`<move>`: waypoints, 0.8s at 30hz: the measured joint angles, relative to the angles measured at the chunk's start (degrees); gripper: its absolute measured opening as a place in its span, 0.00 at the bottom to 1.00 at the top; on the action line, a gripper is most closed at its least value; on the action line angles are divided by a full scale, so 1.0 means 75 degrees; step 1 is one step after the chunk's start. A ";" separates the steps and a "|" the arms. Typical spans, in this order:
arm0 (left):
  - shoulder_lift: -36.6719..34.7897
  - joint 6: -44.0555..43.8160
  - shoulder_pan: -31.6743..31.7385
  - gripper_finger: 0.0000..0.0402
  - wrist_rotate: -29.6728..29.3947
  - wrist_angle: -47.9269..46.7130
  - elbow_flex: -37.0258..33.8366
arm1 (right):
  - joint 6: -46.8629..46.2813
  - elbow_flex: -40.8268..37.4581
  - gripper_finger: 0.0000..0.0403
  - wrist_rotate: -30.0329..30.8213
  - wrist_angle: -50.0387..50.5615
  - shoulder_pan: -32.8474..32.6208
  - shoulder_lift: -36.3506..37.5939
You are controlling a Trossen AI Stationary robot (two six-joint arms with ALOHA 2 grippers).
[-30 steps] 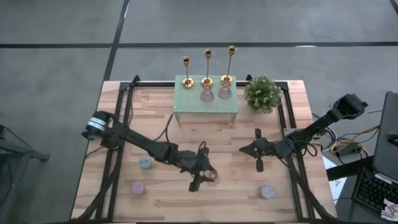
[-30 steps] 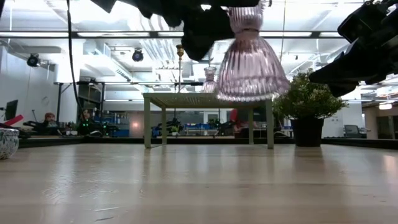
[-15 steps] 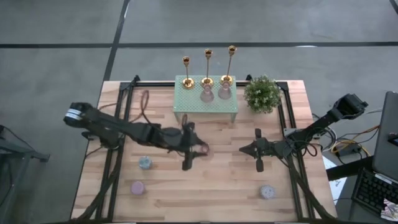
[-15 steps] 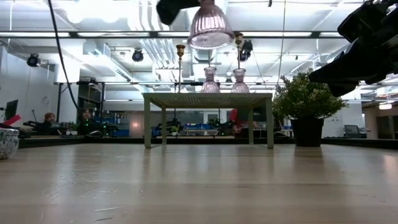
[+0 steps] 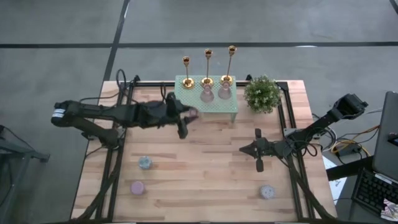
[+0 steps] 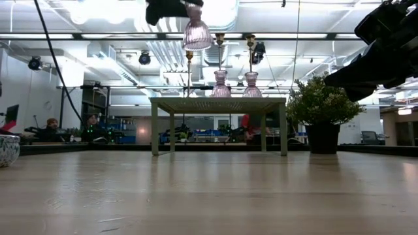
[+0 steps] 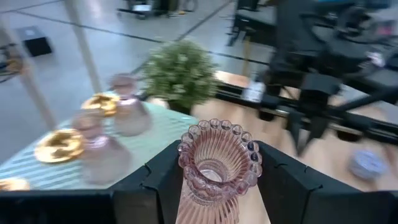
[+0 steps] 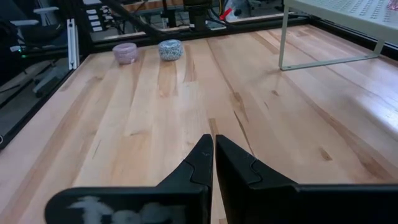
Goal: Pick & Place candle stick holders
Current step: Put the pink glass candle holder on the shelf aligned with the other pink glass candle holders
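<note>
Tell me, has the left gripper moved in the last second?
Yes. The left gripper, holding the pink glass holder, has travelled from mid-table toward the green stand, now at its near-left corner.

Three gold candlesticks (image 5: pixel 208 65) at the rack's far edge. Three pink ribbed glass holders: two on the rack (image 5: pixel 206 93), one held aloft (image 7: pixel 217 163). One green mesh rack (image 5: pixel 205 107). One potted plant (image 5: pixel 262 93). Three small bowls (image 5: pixel 144 163). Two arms.
</note>
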State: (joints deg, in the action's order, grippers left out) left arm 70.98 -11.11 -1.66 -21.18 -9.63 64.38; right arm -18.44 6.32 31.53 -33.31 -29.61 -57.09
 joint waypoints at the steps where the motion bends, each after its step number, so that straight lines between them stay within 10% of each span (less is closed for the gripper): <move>1: -0.0016 -0.0002 0.0156 0.45 -0.0010 -0.0029 0.0000 | 0.0000 -0.0002 0.03 0.0000 0.0004 0.0000 0.0002; 24: 0.0049 -0.0619 0.2611 0.45 0.0248 -0.0148 -0.0439 | 0.0000 -0.0002 0.03 0.0003 0.0004 0.0000 0.0002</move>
State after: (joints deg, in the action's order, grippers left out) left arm 71.35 -15.76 17.93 -19.32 -10.73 61.09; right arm -18.44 6.31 31.55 -33.28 -29.61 -57.08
